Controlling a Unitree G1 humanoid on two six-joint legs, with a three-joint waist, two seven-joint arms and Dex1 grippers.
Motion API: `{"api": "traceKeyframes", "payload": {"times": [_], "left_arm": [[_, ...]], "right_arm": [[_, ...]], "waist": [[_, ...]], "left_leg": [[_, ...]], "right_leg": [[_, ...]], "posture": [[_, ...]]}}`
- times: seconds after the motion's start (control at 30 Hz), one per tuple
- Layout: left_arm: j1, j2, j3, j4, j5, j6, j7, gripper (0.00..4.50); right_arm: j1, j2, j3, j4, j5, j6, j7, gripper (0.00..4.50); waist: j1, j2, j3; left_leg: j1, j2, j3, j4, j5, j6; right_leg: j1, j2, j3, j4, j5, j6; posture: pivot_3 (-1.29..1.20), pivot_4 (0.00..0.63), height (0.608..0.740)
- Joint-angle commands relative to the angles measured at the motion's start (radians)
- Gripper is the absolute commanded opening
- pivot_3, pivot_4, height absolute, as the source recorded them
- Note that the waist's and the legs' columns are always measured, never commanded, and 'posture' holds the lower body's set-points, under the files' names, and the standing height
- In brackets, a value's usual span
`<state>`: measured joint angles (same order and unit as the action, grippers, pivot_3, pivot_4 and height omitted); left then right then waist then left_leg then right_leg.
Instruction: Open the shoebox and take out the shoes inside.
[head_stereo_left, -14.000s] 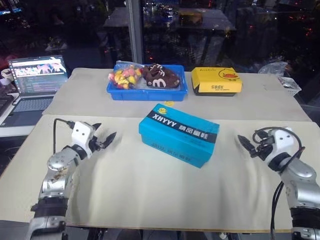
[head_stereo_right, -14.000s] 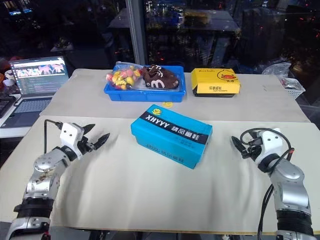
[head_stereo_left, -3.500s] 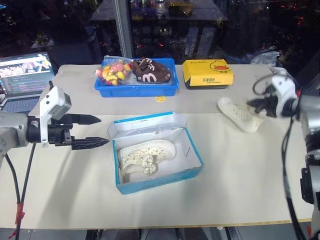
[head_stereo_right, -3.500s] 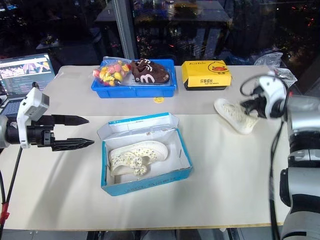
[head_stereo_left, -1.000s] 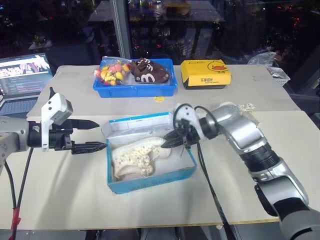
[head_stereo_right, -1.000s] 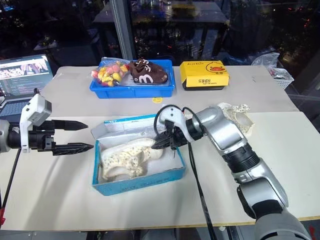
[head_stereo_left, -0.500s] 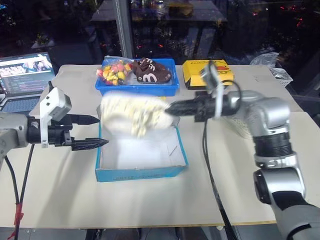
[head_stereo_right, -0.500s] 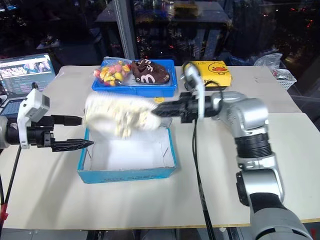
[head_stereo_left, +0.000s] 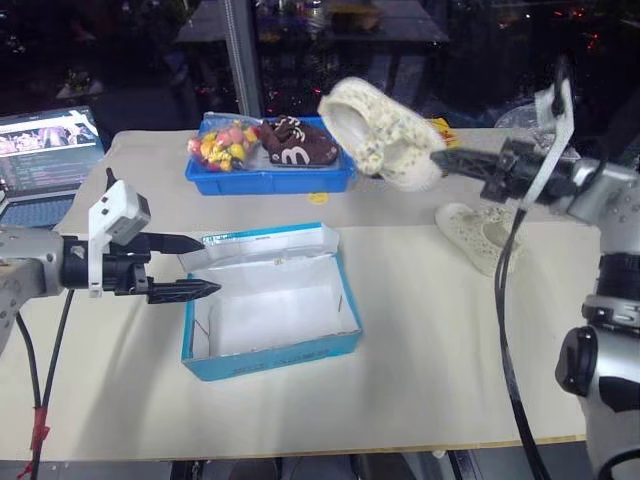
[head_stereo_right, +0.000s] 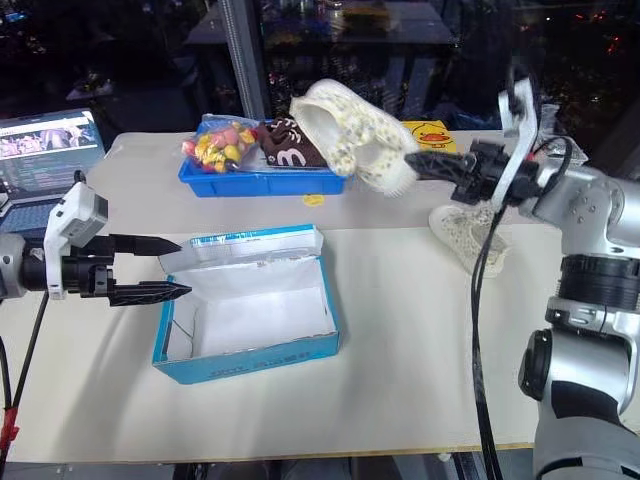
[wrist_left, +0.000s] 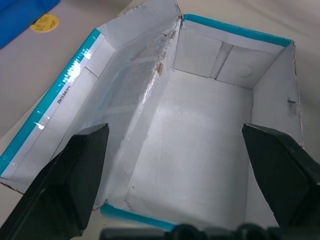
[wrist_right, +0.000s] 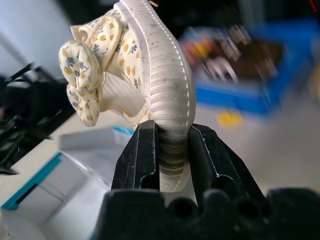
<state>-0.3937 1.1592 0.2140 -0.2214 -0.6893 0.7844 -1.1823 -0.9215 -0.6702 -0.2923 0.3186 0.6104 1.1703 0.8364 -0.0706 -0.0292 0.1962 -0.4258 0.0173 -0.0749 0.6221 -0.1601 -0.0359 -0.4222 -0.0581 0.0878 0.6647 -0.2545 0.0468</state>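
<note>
While your right gripper (head_stereo_left: 437, 160) clamps the second shoe (head_stereo_left: 380, 132) aloft, toe pointing rightward, its mate (head_stereo_left: 480, 236) lies just below; left gripper (head_stereo_left: 205, 266) gapes beside the emptied shoebox (head_stereo_left: 270, 352).

brown shoe (head_stereo_left: 297, 142) in blue tray (head_stereo_left: 268, 180), behind open shoebox (head_stereo_left: 270, 356): white "m" | shoebox flap, left wrist view: small black print on white strip, too small to read | laptop (head_stereo_left: 44, 152) left of tray: screen text unreadable | yellow round sticker (head_stereo_left: 319, 198) between tray and shoebox: nothing legible
</note>
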Motion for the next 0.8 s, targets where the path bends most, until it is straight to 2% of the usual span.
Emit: {"api": "traceKeyframes", "payload": {"times": [0.03,0.23,0.27,0.37,0.47,0.6,0.7,0.8], "left_arm": [[-0.017,-0.003,0.006,-0.010,0.005,-0.016,-0.001,4.50],[-0.017,-0.009,0.003,-0.009,0.007,-0.015,-0.003,4.50],[-0.016,-0.008,0.004,-0.009,0.007,-0.014,-0.004,4.50],[-0.015,-0.007,0.006,-0.009,0.007,-0.013,-0.006,4.50],[-0.012,-0.004,0.010,-0.007,0.007,-0.012,-0.008,4.50],[0.000,0.007,0.028,-0.007,0.005,-0.007,-0.013,4.50],[0.021,0.015,0.065,-0.001,-0.001,0.003,-0.009,4.50],[0.058,0.011,0.117,-0.004,-0.017,0.014,-0.005,4.50]], "right_arm": [[0.053,0.019,-0.084,0.011,0.023,0.042,-0.091,0.58],[0.134,0.046,-0.114,0.066,0.012,0.071,-0.198,0.58],[0.139,0.040,-0.116,0.088,0.001,0.063,-0.212,1.30],[0.145,0.022,-0.112,0.129,-0.015,0.043,-0.228,2.01],[0.142,-0.022,-0.100,0.177,-0.047,-0.003,-0.229,3.12],[0.098,-0.152,-0.067,0.271,-0.115,-0.120,-0.178,4.44],[0.104,-0.240,-0.036,0.236,-0.118,-0.216,-0.028,4.48],[0.184,-0.271,-0.018,-0.014,-0.007,-0.201,0.156,4.48]], "waist": [[0.000,0.001,0.000],[-0.002,0.001,0.000],[-0.002,0.001,0.000],[-0.002,0.001,0.000],[0.000,0.001,0.000],[0.004,0.001,0.001],[0.000,0.001,0.001],[-0.013,0.002,0.001]], "left_leg": [[0.000,0.000,0.000,0.000,0.000,0.000],[0.000,0.000,0.000,0.000,0.000,0.000],[0.000,0.000,0.000,0.000,0.000,0.000],[0.001,0.000,0.000,0.000,0.000,0.000],[0.000,0.000,0.000,0.000,0.000,0.000],[0.000,-0.001,0.001,0.000,0.000,0.000],[0.000,-0.001,0.001,0.000,0.000,0.000],[0.001,0.000,0.002,-0.001,0.000,0.000]], "right_leg": [[0.000,0.000,0.000,0.000,0.000,0.000],[0.000,0.000,0.001,0.000,0.000,0.000],[0.000,0.000,0.001,0.000,0.000,0.000],[0.001,0.000,0.001,0.000,0.000,0.001],[0.000,0.000,0.001,0.000,0.000,0.001],[0.001,0.000,0.001,-0.001,0.000,0.001],[0.001,0.000,0.001,-0.001,0.000,0.002],[0.000,0.000,0.002,-0.001,-0.003,0.007]], "posture": [[0.00,0.150,0.740],[0.00,0.150,0.740],[0.00,0.150,0.740],[0.00,0.150,0.740],[0.00,0.150,0.740],[0.00,0.150,0.740],[0.00,0.150,0.740],[0.00,0.150,0.740]]}}
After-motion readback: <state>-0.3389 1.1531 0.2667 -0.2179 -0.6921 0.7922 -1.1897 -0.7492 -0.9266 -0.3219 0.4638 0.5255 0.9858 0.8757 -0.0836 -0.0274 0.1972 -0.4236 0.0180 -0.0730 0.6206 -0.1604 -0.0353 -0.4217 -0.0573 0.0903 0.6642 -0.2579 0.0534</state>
